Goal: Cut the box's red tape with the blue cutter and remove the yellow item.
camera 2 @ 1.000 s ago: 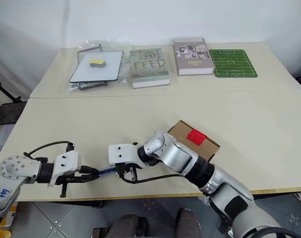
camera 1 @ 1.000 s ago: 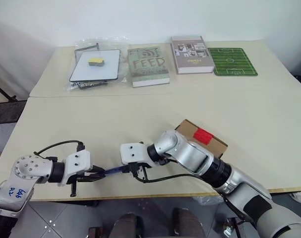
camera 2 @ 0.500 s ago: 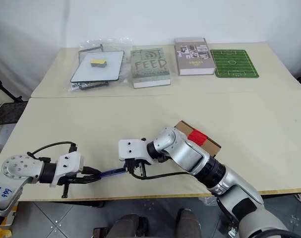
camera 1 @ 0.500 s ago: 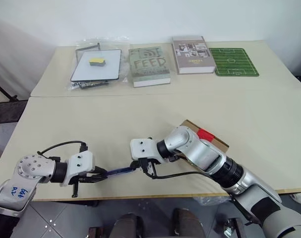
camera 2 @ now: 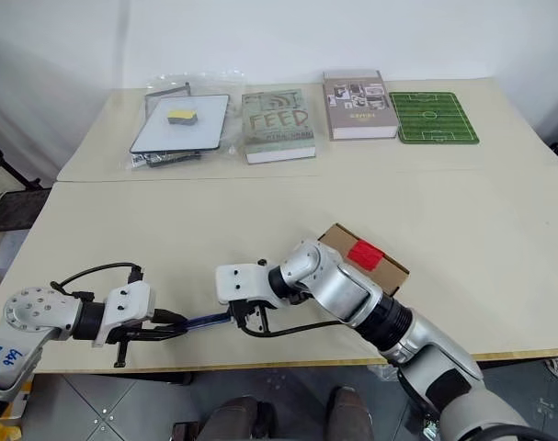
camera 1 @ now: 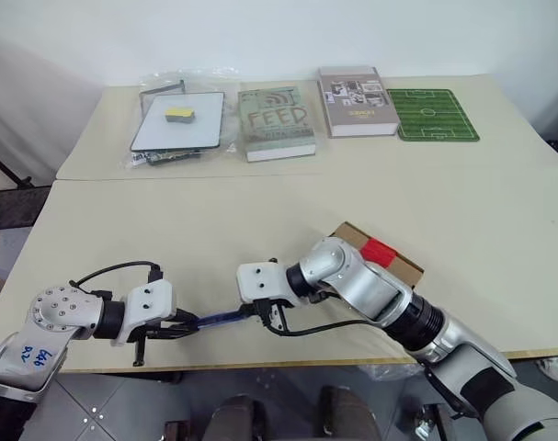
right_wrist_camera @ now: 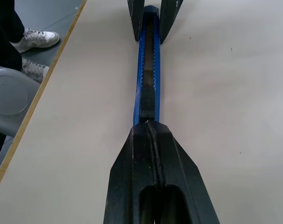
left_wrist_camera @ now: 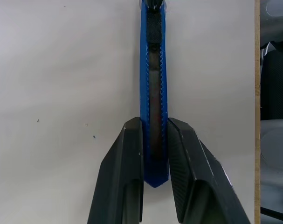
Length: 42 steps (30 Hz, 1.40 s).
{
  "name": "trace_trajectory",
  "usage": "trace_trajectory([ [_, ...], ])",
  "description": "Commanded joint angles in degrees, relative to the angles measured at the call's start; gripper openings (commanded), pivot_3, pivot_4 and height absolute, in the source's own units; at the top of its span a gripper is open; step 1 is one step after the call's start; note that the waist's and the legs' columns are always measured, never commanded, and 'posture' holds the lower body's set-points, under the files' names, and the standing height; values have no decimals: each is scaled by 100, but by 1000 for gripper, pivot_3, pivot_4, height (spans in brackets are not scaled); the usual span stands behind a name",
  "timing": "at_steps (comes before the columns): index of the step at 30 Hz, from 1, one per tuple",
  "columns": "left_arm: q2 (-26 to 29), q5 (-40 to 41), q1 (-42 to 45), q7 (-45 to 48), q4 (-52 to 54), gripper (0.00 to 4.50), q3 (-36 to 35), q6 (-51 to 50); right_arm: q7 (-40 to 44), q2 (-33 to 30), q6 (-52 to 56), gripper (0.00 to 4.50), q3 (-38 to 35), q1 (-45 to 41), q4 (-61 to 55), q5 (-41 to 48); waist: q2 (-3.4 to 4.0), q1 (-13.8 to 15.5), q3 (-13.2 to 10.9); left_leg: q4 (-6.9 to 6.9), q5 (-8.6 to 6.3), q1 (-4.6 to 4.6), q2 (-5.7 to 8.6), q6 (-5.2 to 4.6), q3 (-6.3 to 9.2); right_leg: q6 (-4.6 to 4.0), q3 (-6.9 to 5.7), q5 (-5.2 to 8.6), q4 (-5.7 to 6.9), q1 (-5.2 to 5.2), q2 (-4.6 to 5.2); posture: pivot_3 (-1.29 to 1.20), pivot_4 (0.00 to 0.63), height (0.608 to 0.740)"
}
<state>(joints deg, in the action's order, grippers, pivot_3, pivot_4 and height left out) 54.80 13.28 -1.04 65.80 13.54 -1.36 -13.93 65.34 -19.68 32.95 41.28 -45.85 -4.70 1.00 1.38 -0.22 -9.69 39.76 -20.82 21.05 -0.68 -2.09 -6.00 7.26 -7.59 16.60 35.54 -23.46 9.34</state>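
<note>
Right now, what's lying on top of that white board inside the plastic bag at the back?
A yellow-and-grey eraser block lies on the white board. What is under the board is covered.

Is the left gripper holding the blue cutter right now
Yes, in the left wrist view the left gripper has its two black fingers clamped on the sides of the blue cutter.

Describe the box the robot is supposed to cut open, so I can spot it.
On the near table, look just behind the robot's right arm. A small brown cardboard box lies there; a bright red tape patch distinguishes it from the books along the far edge.
</note>
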Motion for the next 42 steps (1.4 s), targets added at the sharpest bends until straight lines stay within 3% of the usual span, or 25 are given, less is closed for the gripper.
trace_trajectory([
  [1,-64,-214,-282,123,-68,449,627,-215,-44,174,-83,21,64,1,105,-74,1,-3,1,0,0,-1,0,0,0,0,0,0,0,0,0,0,150,740],
  [16,-106,-208,-257,99,-77,449,629,-225,-118,841,-217,21,20,-155,732,-136,8,-6,5,-1,0,-2,-1,0,1,0,0,0,1,1,0,0,150,740],
  [35,-442,-335,46,-39,-222,449,764,-248,-98,775,-142,21,-219,-44,696,-71,13,29,8,-1,2,-2,12,-2,16,0,2,0,0,11,9,0,150,740],
  [38,-555,-360,99,-106,-288,449,702,-126,-270,674,85,21,-660,-103,551,44,17,41,10,-1,5,-1,17,-4,18,1,3,-1,0,13,13,0,150,740],
  [42,-849,-409,54,-402,-418,449,444,477,-221,157,1130,21,-1790,-192,-266,737,16,93,10,5,6,13,22,-5,28,6,4,-5,-9,13,18,0,150,740],
])
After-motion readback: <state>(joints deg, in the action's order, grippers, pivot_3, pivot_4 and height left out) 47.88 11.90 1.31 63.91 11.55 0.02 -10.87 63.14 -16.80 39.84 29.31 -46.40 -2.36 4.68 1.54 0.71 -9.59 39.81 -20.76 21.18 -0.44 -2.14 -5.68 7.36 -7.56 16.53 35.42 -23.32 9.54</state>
